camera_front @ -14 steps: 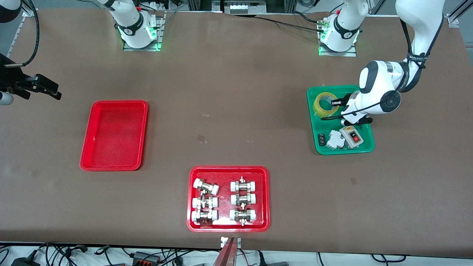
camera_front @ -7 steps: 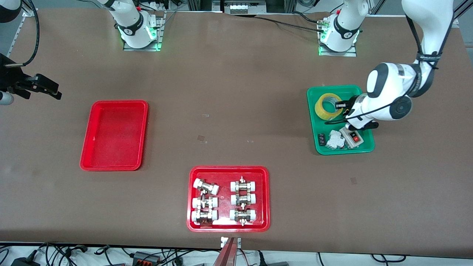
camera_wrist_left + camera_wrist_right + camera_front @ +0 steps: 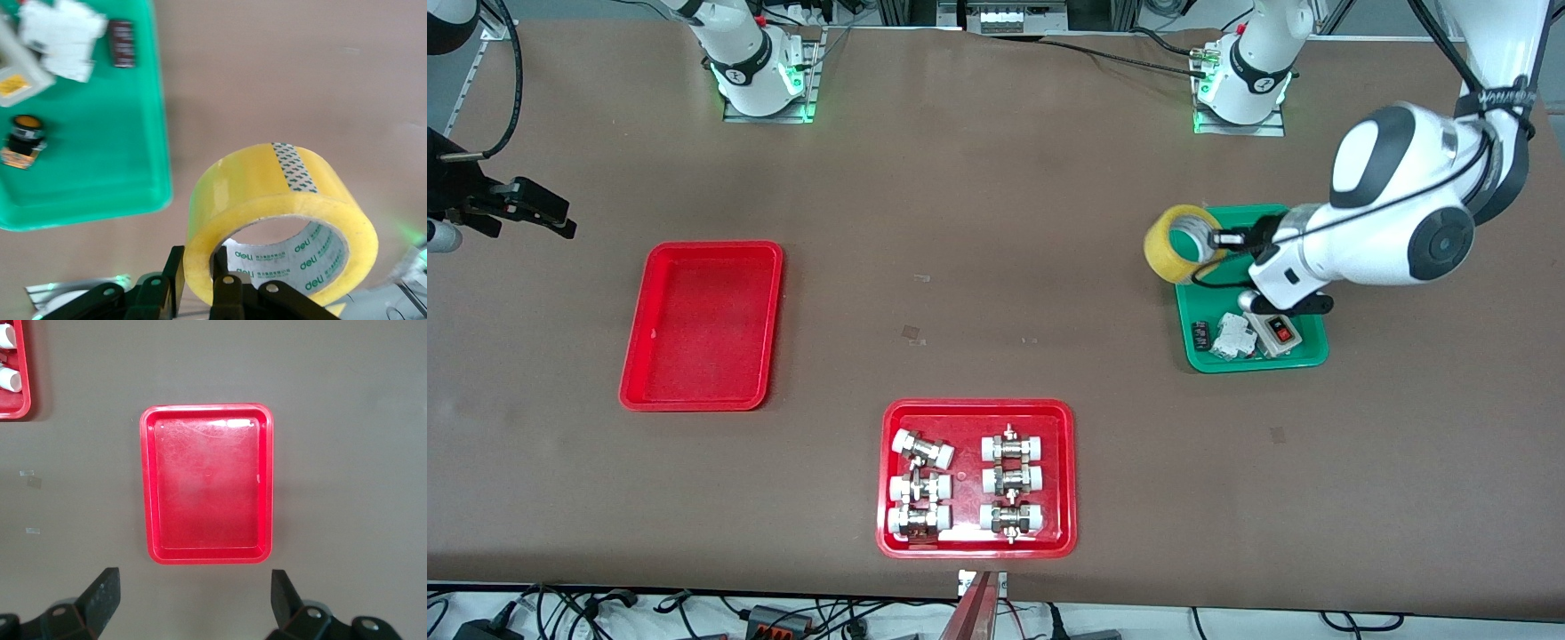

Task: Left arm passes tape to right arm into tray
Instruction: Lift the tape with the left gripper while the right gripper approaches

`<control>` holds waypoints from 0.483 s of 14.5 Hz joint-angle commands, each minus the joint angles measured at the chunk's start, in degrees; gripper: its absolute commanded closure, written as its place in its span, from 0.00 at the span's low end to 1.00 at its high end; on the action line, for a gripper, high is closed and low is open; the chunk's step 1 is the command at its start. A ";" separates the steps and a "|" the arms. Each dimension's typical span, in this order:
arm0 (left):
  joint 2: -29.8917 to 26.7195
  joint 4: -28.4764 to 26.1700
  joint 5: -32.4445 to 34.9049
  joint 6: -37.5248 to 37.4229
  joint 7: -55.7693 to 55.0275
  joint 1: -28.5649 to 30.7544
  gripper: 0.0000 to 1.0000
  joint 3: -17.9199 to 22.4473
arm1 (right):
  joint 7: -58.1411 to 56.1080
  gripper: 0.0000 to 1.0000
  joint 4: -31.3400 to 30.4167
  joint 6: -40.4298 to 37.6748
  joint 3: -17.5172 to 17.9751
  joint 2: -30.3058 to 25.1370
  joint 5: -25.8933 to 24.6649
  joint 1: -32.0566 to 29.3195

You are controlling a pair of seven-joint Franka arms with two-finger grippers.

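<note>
The tape (image 3: 1178,244), a yellow roll with a white core, hangs in the air over the green tray's (image 3: 1307,360) edge. My left gripper (image 3: 1221,240) is shut on it. In the left wrist view one finger (image 3: 228,283) sits inside the core and the other outside, pinching the wall of the tape (image 3: 267,187). The plain red tray (image 3: 703,325) lies empty toward the right arm's end of the table. My right gripper (image 3: 538,212) waits open over the bare table beside that tray. In the right wrist view the gripper (image 3: 195,593) holds nothing, with the tray (image 3: 148,487) below.
The green tray holds a grey switch box (image 3: 1276,331) with a red button and small white parts (image 3: 1232,336). A second red tray (image 3: 978,407) with several white-capped metal fittings lies near the table's front edge.
The left gripper has lifted the tape out of the green tray and carried it up and toward the table's middle. The right arm has not moved.
</note>
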 commanded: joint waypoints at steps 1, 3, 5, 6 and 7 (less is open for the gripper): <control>0.13 7.31 -4.66 -6.05 -1.55 0.66 0.90 -4.07 | 0.10 0.00 0.41 -0.81 0.33 -0.44 -0.48 -0.28; 0.13 11.08 -10.36 -7.20 -3.46 0.57 0.90 -6.18 | -0.60 0.00 0.41 -0.81 0.33 -0.18 -0.21 -0.28; 0.39 13.21 -16.52 -6.51 -11.00 -0.04 0.91 -7.68 | -0.78 0.00 0.41 -1.51 0.33 0.26 -0.12 -0.37; 1.00 13.30 -17.94 -5.98 -13.74 -1.53 0.92 -7.95 | -0.69 0.00 0.41 -1.86 0.41 0.35 0.14 -0.28; 1.62 13.30 -18.22 -4.15 -15.16 -3.37 0.92 -7.95 | -0.69 0.00 0.41 -2.04 0.67 1.13 0.23 0.41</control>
